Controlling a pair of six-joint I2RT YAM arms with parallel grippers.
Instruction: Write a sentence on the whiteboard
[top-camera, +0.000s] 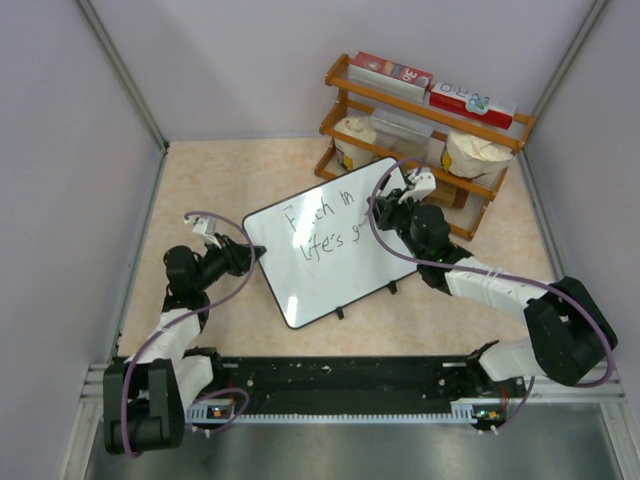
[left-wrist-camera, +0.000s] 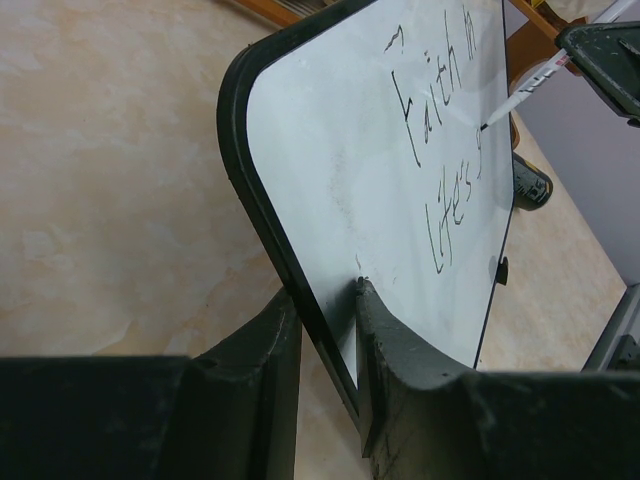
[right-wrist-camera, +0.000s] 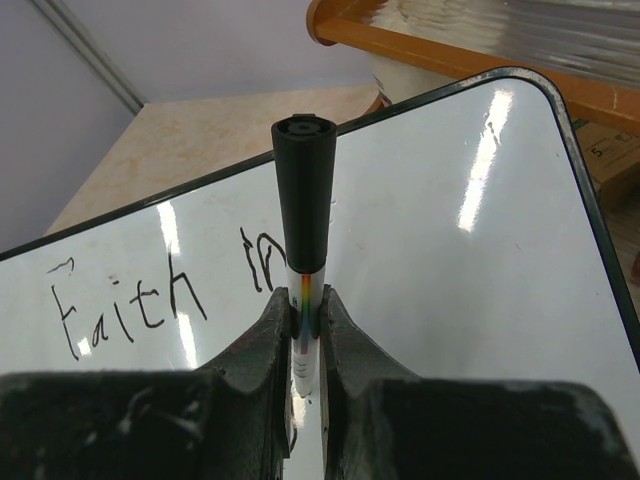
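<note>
Two sets of fingers act on the whiteboard (top-camera: 300, 290), which sits at the middle of the counter (top-camera: 225, 180), turned at an angle; the left fingers (left-wrist-camera: 372, 320) are closed narrowly on its left black rim. The sentence (top-camera: 325, 228) occupies two lines, reading "Faith in / Life's g". The right fingers (right-wrist-camera: 340, 335) clamp a black-capped marker (right-wrist-camera: 303, 200), its tip at the board face beside the second line's end.

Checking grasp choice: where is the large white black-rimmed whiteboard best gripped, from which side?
Pinch its thin left-edge rim, coming from the robot's left, as the left gripper does: the whiteboard stands tilted, leaving that slim edge exposed and clear of the black handwritten sentence.
</note>
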